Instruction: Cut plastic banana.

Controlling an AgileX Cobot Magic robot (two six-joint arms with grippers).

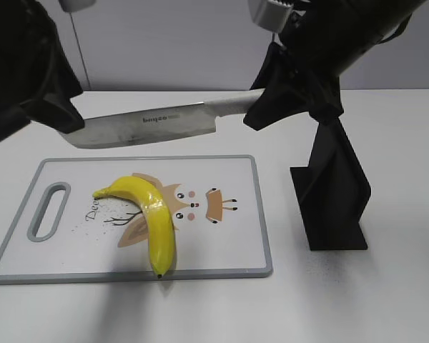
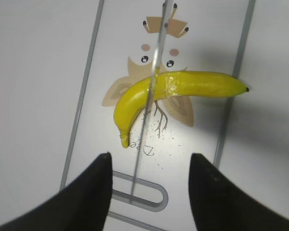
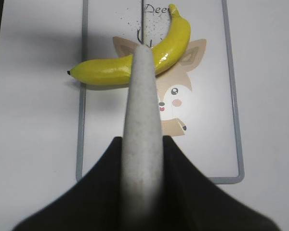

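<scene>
The plastic banana lies whole on the white cutting board, curved, with its dark tip toward the front edge. It also shows in the left wrist view and the right wrist view. My right gripper is shut on the pale handle of a knife. The blade is held level in the air above the board; seen from above, its thin edge crosses the banana's middle. My left gripper is open and empty, above the board's handle slot, by the blade's tip.
A black knife stand stands on the white table to the right of the board. The board has a grey rim, a cartoon print and a handle slot at its left end.
</scene>
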